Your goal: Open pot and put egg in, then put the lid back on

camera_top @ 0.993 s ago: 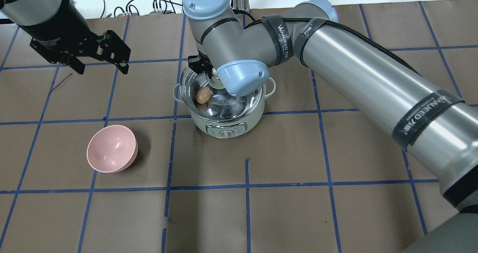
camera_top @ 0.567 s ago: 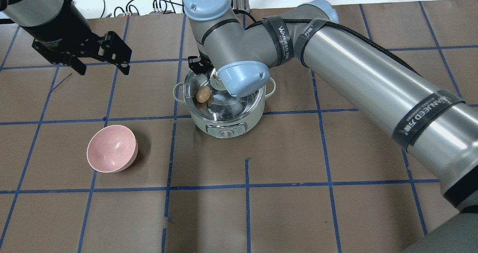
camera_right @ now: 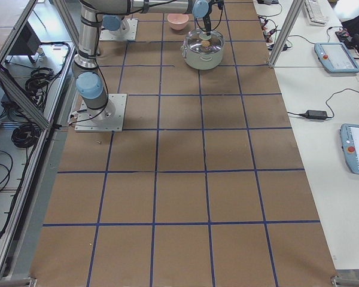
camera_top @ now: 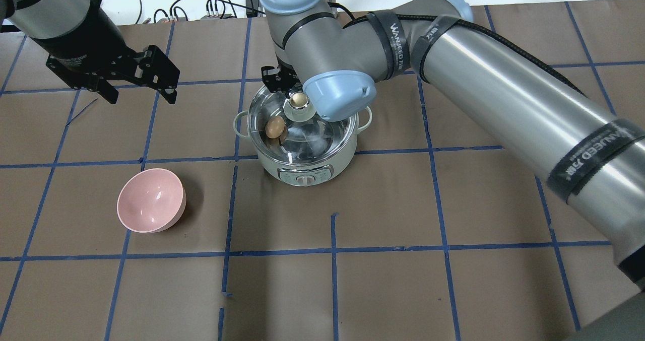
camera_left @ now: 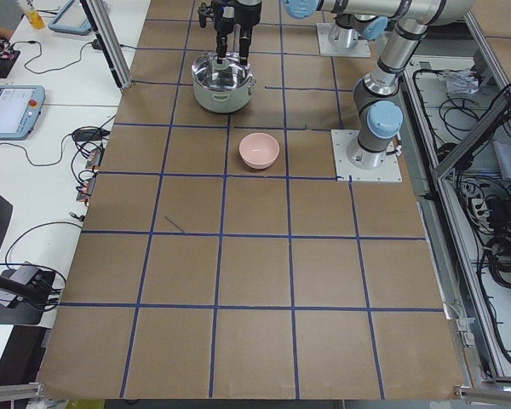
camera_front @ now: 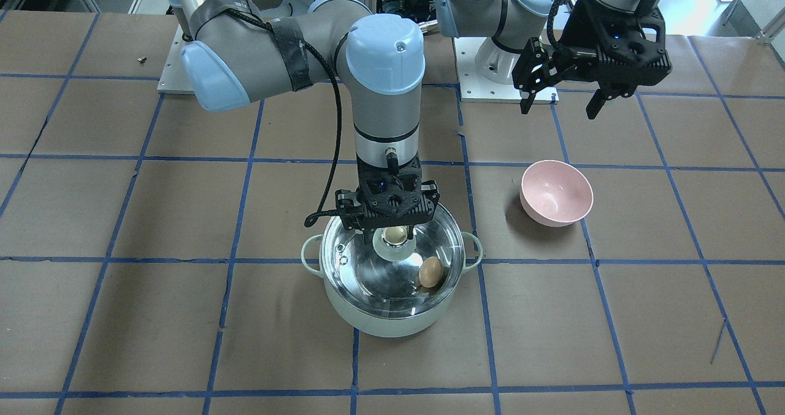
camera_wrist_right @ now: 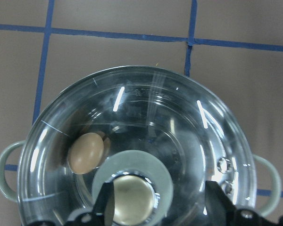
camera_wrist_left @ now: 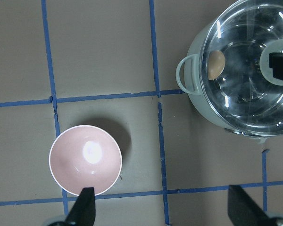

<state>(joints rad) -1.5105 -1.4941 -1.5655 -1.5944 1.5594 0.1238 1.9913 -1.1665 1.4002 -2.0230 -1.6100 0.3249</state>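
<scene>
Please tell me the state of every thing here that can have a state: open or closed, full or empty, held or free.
pot: closed, lid on it, egg inside.
lid: seated on the pot, not held.
egg: whole, lying in the pot under the lid.
bowl: upright, empty.
left gripper: jaws open, empty.
right gripper: jaws open, empty, over the lid.

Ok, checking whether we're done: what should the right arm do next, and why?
Probably lift the right hand straight up and away. The lid already sits on the pot with the egg inside, and the hand is open on either side of the knob, not gripping it.
</scene>
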